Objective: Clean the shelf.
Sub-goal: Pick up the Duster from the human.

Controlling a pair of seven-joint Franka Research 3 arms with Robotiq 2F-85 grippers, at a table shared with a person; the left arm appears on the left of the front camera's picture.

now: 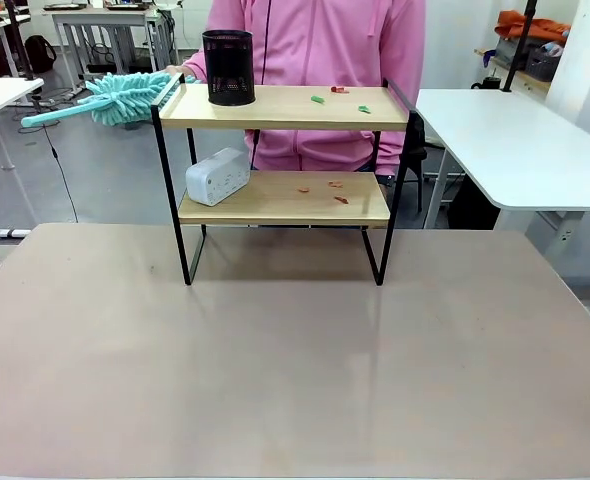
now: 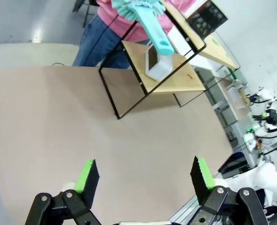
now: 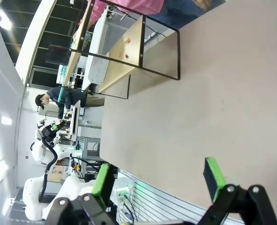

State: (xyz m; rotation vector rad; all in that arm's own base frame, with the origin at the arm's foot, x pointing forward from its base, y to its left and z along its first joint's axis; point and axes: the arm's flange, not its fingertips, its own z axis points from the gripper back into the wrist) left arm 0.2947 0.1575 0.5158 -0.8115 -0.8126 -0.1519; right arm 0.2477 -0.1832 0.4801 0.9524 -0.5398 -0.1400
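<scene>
Upper centre of the front view, the shelf (image 1: 275,108) stands with coloured scraps (image 1: 335,185) on both boards and a teal duster (image 1: 125,97) at its left rail. Your left gripper (image 2: 144,171) and right gripper (image 3: 159,174) hang wide open, empty. Cleaning looks barely begun.

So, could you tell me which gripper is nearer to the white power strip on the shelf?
Left. The left gripper faces the end of the shelf that holds the power strip; the right gripper faces the opposite end. Both hover open, well short of it.
</scene>
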